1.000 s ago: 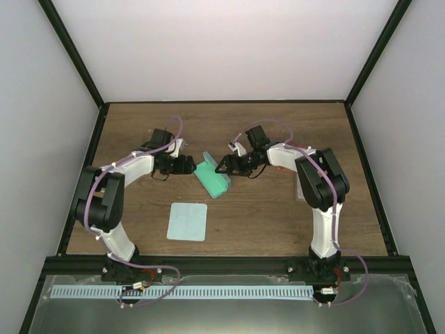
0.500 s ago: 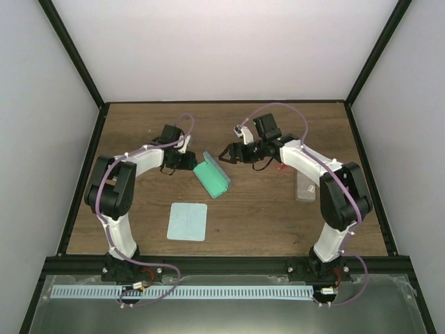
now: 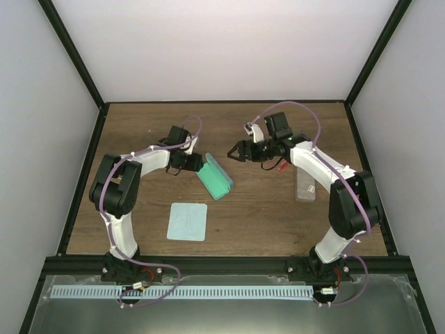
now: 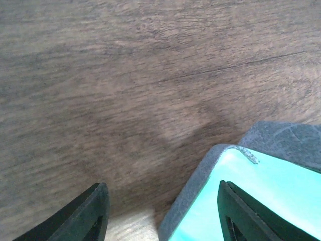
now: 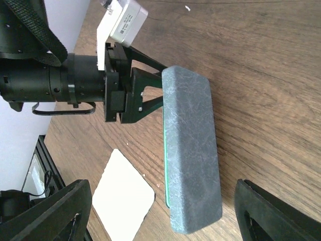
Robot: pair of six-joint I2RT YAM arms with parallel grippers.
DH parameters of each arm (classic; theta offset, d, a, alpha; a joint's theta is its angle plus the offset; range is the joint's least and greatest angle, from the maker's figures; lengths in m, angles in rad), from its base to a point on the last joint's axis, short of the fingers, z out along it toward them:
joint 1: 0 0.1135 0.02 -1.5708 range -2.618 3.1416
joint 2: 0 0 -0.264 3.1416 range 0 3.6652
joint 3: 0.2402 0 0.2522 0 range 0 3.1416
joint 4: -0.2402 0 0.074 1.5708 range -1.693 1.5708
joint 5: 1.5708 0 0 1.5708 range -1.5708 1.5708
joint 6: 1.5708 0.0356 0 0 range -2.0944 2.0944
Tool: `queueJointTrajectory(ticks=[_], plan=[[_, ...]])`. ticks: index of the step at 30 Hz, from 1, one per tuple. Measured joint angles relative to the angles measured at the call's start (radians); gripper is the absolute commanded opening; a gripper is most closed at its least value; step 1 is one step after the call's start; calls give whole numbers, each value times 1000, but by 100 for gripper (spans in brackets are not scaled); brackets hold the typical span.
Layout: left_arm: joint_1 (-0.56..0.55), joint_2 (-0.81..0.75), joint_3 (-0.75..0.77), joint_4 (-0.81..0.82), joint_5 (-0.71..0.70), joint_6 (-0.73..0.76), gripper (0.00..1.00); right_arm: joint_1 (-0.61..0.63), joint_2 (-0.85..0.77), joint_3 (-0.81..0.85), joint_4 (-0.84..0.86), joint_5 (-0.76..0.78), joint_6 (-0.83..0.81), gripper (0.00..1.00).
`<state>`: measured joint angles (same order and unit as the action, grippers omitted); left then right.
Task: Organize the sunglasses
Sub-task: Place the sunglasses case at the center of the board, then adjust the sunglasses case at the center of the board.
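Case-readying step, I judge. The left gripper (image 3: pixel 196 162) stands half-wide astride a corner of the open green-lined case (image 3: pixel 215 178) at mid-table (image 3: pixel 139 125); whether it grips I cannot tell. The right gripper (image 3: pixel 233 151) hangs wide and empty beside the case. The red-orange sunglasses (image 3: pixel 281 166) lie under the right arm, a clear plastic box right of the middle. Next, the right gripper should pinch the case's edge

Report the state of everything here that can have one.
case: open, green lining showing.
left gripper: jaws astride the case's rim; grip unclear.
right gripper: open, empty, clear of the case.
cloth: flat, unfolded.
red-orange sunglasses: mostly hidden; cannot tell.
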<state>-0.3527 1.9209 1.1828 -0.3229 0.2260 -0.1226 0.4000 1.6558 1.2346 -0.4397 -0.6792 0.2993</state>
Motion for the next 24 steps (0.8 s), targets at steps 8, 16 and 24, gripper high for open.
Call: queueJointTrajectory(ticks=[8,16,24], plan=[[-2,-28,-26,2,13,-1,52,-6,-18,-44,0,0,0,79],[-17,-26,-44,8,30,-6,24,-6,-22,-58,-1,0,0,79],[-27,-24,-44,15,44,-22,4,-11,-27,-58,-1,0,0,79]])
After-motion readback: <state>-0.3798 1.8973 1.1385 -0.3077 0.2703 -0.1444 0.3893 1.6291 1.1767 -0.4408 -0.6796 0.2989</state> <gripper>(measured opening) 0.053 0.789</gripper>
